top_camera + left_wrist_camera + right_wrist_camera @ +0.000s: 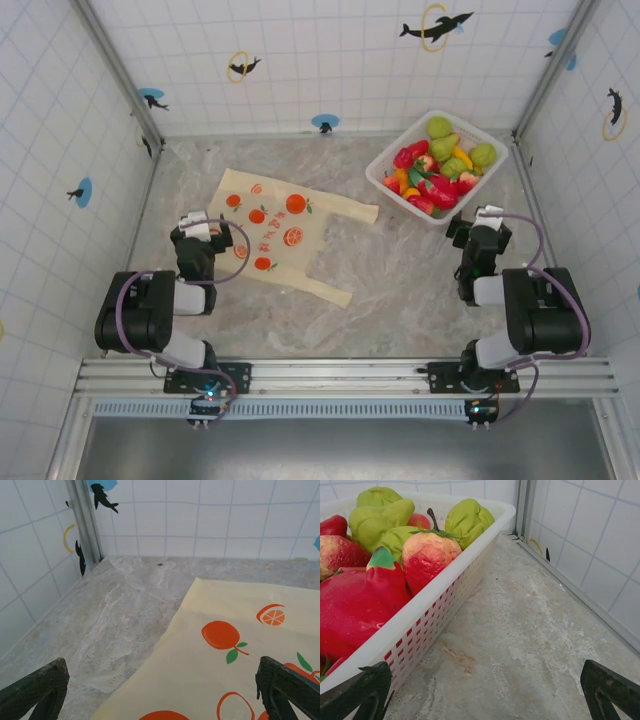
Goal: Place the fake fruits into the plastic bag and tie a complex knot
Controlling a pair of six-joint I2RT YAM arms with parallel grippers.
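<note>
On the left we've got the left gripper (197,220) sitting low over the near-left edge of the bag (270,232). Its jaws are spread wide and nothing is between them. In its wrist view, the two dark fingers (37,690) frame the bag's (200,680) cream sheet with the orange prints, and bare table (115,615) runs off to the left.

The bag lies flat on the table (400,290), left of middle. Its two handle loops splay out to the right, well apart from each other and untied.

Over at the far right, the fruits (440,170) are all heaped in the white basket (402,142), a mix of reds, greens and a bit of orange.

The right gripper (487,216) hangs just beside the basket's near corner, also fully open and gripping nothing. From its wrist cam we see the basket's (445,610) lattice wall close on the left with the fruits (375,580) piled above the rim, and the fingers (605,690) clear of it.
</note>
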